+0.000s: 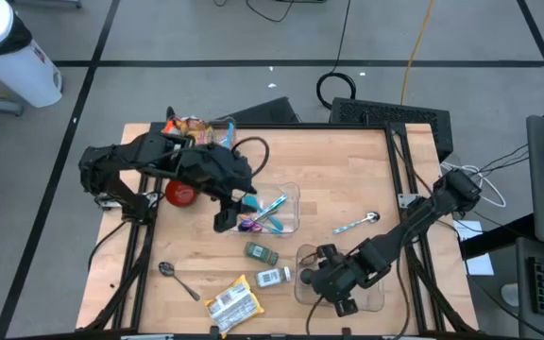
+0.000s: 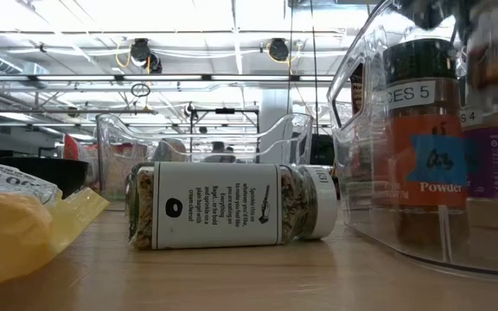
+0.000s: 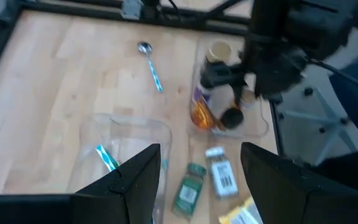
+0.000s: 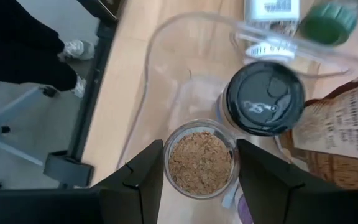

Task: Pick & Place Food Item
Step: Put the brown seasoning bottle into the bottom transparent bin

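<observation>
Count on the tabletop [image 1: 348,179]: three clear plastic bins, two spoons, two spice jars lying loose, one yellow snack packet [image 1: 232,302], one red item [image 1: 179,195] under the left arm, several further packets in the clear bin at the far left corner [image 1: 189,127]. Clear bin near the middle [image 1: 288,203] holds blue- and purple-handled utensils; the second clear bin [image 1: 378,300], at the near right, holds upright spice jars: three seen in the right wrist view, one with a black lid [image 4: 265,99], one open-topped with brown granules [image 4: 201,155], a third mostly hidden at the frame edge. Loose jars: green-capped jar [image 1: 262,252] and white-labelled jar [image 1: 274,277], both on their sides between these two bins, near each other but apart. The white-labelled jar has a clear body, dried flakes inside, white cap, black print on the label. Spoons: one [image 1: 178,280] near left, one blue-handled [image 1: 357,224] right of centre. Left gripper [image 1: 227,215] hangs over the middle bin, jaws parted, holding nothing. Right gripper [image 1: 333,283] is over the near-right bin, jaws straddling the open-topped jar; contact cannot be told.
</observation>
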Motion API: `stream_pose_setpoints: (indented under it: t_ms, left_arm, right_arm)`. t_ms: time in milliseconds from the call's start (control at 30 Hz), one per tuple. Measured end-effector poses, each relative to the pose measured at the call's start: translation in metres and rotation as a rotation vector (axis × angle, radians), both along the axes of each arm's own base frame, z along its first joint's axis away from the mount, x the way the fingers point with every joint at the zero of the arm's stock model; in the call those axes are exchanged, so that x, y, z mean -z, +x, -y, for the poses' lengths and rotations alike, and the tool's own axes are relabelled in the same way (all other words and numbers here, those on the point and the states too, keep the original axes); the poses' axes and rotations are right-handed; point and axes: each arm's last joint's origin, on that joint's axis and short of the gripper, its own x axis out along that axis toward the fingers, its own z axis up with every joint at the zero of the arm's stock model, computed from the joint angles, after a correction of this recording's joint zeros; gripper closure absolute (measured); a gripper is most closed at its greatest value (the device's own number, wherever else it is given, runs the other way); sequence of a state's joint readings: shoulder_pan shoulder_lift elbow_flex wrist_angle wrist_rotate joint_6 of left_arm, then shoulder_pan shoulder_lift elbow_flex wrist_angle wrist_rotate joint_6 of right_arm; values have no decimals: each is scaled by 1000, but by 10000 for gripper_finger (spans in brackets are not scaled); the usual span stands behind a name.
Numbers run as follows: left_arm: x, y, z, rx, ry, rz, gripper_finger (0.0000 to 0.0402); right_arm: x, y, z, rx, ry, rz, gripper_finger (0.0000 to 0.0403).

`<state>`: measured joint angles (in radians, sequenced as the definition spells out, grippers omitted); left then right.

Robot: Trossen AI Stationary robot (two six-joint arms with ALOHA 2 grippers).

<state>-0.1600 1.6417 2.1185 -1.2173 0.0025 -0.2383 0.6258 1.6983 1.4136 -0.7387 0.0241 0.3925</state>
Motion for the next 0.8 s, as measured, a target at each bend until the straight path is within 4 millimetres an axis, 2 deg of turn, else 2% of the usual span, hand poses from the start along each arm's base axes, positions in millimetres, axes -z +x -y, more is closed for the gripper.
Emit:
stream_pose_setpoints:
  t_ms: [367,667,800]
  left_arm:
    - [2,-8,29,104,13,-27,174]
    - [2,-12,43,161,23,-25,174]
    - [2,-13,45,170,26,-26,174]
  right_arm:
    - [47,15,-8,99,-56,-134,242]
    - [57,21,3,190,-108,-169,242]
    - [55,21,6,199,-114,-184,242]
